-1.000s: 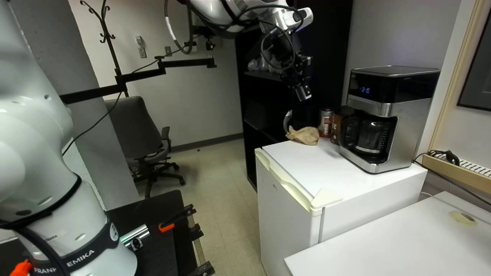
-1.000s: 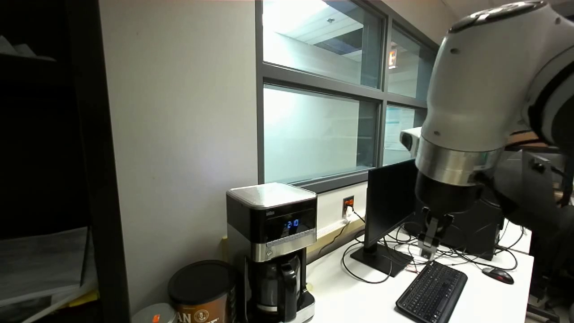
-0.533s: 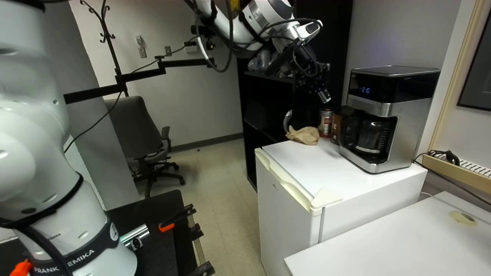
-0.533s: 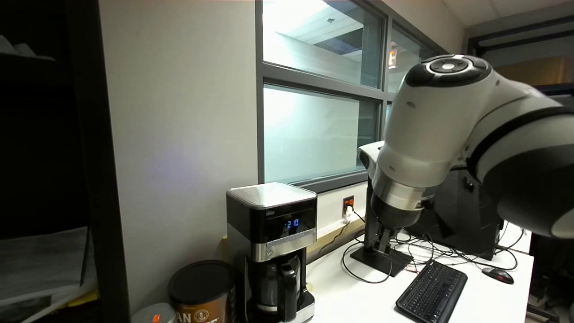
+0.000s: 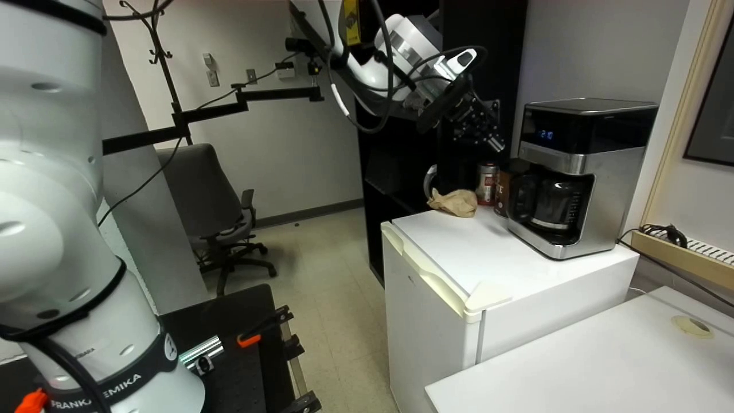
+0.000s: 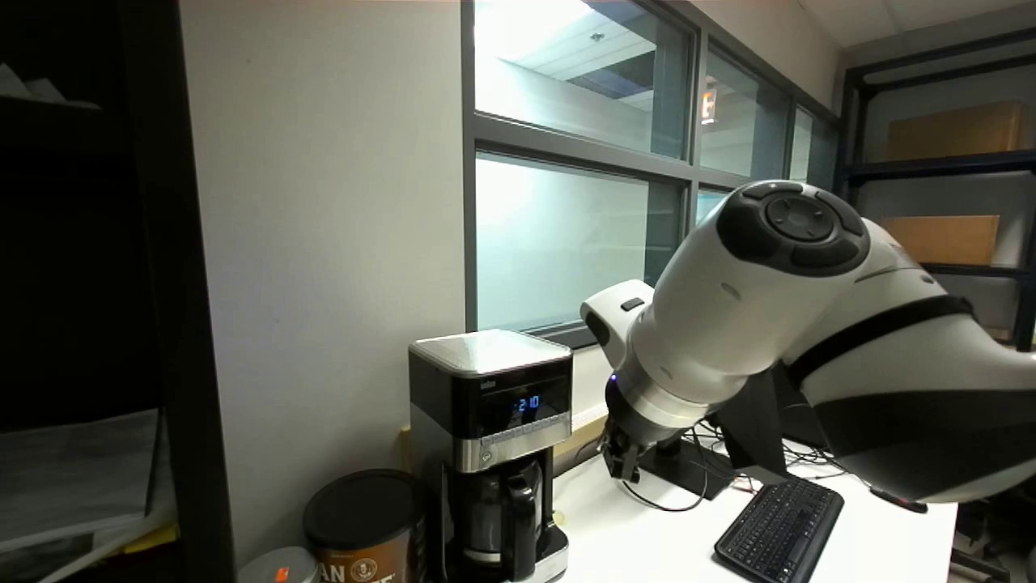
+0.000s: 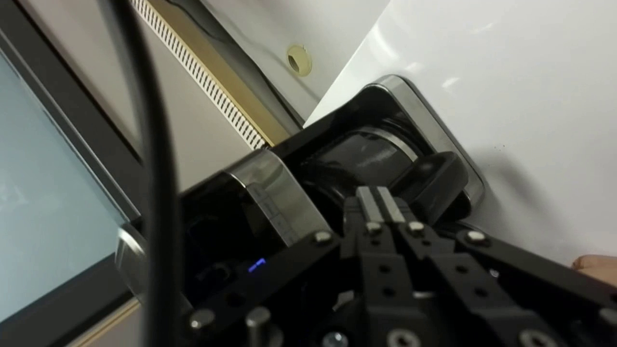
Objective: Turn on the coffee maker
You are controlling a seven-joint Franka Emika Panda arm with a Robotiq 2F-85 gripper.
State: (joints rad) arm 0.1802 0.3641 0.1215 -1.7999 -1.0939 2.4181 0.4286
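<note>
Standing together, the jaws partly hide the coffee maker point(image 7: 285, 193) in the wrist view.

Coffee maker point(image 5: 590, 163) (carafe point(image 5: 555, 203) inside) on the fridge point(image 5: 433, 332).

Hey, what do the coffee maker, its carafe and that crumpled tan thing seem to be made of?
Coffee maker: silvery side with a satin sheen, likely stainless steel; its glossy black front panel, reflecting light, is probably plastic.
Carafe: shiny and partly see-through, so likely glass.
Crumpled tan thing: matte with creases, probably paper, though thin cloth is possible.
</note>
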